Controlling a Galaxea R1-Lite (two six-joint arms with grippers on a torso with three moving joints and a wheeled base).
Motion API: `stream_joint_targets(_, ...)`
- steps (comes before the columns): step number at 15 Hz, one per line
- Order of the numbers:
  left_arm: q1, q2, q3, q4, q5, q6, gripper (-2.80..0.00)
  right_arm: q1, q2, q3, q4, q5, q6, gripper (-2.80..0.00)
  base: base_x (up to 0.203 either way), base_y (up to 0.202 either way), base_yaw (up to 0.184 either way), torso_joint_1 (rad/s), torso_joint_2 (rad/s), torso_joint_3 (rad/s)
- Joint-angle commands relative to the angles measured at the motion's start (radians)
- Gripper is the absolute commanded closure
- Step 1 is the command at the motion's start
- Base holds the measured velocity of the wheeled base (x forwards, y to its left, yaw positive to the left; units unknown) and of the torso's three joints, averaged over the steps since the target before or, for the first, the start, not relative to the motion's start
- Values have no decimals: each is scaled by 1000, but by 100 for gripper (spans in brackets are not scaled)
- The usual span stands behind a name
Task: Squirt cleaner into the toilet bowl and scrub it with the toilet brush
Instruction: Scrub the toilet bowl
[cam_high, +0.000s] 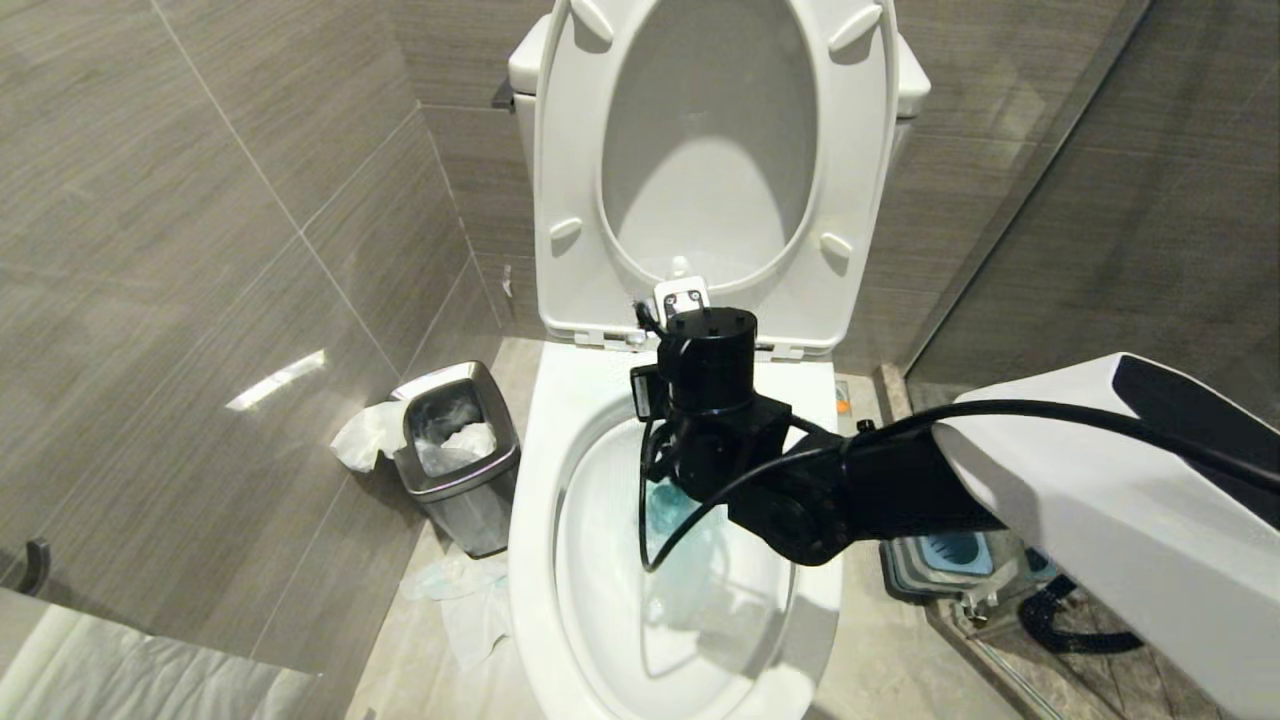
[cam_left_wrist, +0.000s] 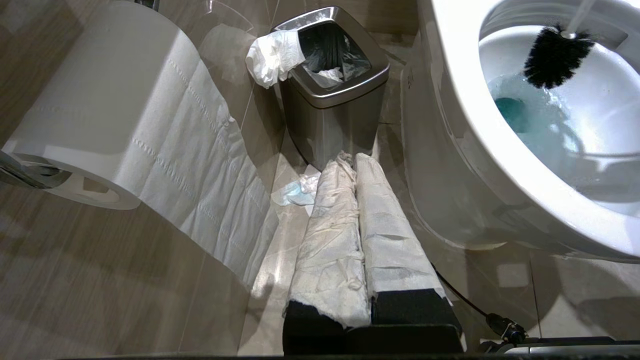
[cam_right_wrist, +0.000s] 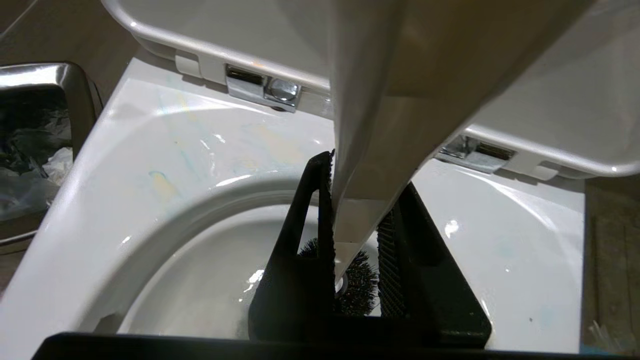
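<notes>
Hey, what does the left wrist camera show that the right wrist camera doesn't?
Only the left wrist view shows the toilet paper roll, the left gripper with its wrapped fingers shut together over the floor, and blue-tinted water in the bowl. Only the right wrist view shows the right gripper shut on the toilet brush's white handle and the seat's chrome hinges. Both show the toilet bowl, the brush's black bristle head inside it, and the steel waste bin beside it.

My right gripper (cam_right_wrist: 355, 235) holds the toilet brush (cam_left_wrist: 555, 55) inside the toilet bowl (cam_high: 530, 560); the waste bin (cam_high: 460, 460) stands left of the bowl.
</notes>
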Motion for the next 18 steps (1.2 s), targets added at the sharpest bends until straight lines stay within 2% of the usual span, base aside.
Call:
stream_joint_targets(1, 0, 1, 2, 0, 0, 0, 0, 0, 62, -106, 31, -4, -1, 0, 0, 0, 0, 0, 0, 0)
stream_joint_targets(7, 0, 1, 1, 0, 0, 0, 0, 5, 175, -362, 172, -3, -1, 0, 0, 0, 0, 0, 0, 0)
stream_joint_targets(18, 0, 1, 0, 0, 0, 0, 0, 128, 135, -352, 196, -1, 6, 0, 0, 0, 0, 0, 0, 0)
